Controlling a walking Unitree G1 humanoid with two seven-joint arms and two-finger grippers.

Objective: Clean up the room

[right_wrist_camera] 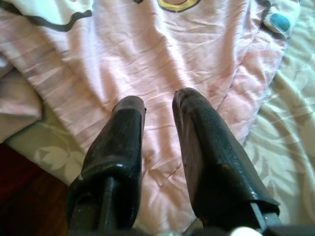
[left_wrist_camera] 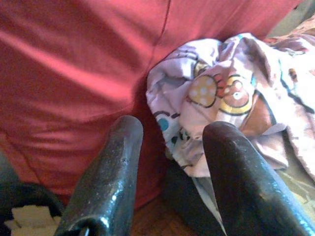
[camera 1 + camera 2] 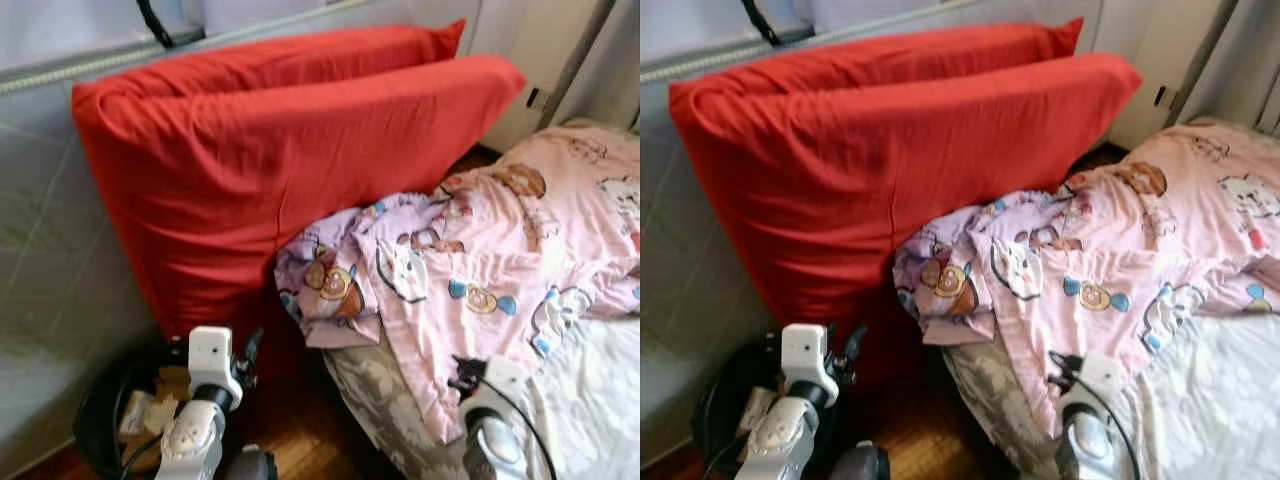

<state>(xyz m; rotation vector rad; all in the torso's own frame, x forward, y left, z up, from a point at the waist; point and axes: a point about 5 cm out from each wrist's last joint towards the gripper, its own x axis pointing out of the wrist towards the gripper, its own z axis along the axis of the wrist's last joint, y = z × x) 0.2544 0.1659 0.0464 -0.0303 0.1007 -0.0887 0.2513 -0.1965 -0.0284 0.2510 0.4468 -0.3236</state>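
Folded red mattress [image 3: 270, 150], rumpled pink quilt [image 3: 500, 260]

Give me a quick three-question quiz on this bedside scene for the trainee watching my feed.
1. True or false: the pink cartoon blanket lies crumpled on the bed, one corner hanging beside the red mattress.
2. Which end effector hovers over the blanket's pink edge: A left, B right?
3. Fill in: the dark bin by the left arm sits on the wooden ____.

Key: 1 true; 2 B; 3 floor.
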